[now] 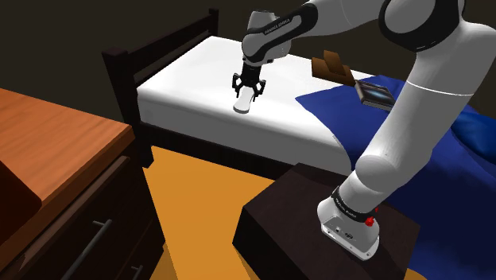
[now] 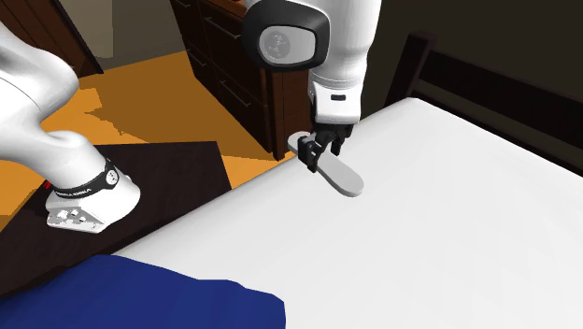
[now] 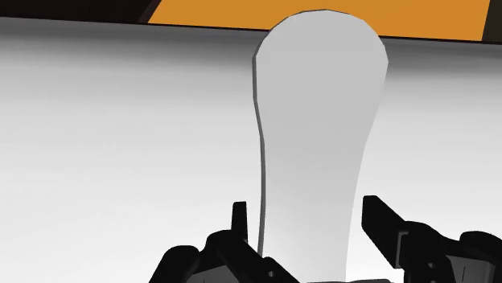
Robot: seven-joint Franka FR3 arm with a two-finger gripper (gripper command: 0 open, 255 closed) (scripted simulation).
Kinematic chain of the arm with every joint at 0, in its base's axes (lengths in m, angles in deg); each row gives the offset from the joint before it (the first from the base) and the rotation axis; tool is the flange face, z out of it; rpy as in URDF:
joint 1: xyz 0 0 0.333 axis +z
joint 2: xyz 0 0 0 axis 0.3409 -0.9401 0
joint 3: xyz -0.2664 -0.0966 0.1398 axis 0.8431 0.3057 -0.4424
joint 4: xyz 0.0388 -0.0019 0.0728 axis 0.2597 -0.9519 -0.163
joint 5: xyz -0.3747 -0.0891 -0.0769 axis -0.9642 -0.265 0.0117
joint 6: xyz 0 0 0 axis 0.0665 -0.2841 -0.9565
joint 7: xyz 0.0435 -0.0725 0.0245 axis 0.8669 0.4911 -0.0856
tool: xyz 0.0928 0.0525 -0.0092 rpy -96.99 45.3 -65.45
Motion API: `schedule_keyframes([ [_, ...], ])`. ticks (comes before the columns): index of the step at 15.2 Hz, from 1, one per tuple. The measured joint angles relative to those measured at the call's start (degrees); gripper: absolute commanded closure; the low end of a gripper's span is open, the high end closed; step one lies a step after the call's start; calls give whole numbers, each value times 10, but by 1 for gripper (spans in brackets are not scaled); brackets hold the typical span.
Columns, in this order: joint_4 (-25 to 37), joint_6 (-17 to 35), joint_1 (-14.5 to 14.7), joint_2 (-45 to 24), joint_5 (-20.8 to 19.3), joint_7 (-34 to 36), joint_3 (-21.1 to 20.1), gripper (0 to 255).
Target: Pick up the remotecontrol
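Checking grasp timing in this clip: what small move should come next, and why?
Probably close the end effector: its fingers stand apart on either side of the pale grey remote control, which lies on the white bed.

Cannot see the end of the remote control (image 3: 318,137) lying between the jaws: cut by the wrist view's edge, and masked by the jaws in the second exterior view. Cropped at the shoulder view's top: the arm (image 1: 413,119). Just beside it, on the blue blanket (image 1: 342,111): a dark flat thing (image 1: 375,94), too small to name. Same for the brown object (image 1: 334,68) nearby. Cropped at that view's left: the wooden dresser (image 1: 48,143).
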Motion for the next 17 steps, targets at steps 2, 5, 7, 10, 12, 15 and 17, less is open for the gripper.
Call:
schedule_keyframes([
  [2,0,0,0,0,0,0,0,255],
  [5,0,0,0,0,0,0,0,255],
  [7,1,-2,0,1,0,0,0,255],
  [10,7,-18,0,11,1,-1,0,255],
  [12,17,-36,0,18,2,0,-1,255],
  [15,25,-54,-1,29,3,-2,-1,255],
  [17,33,-68,-1,36,4,-2,-1,255],
])
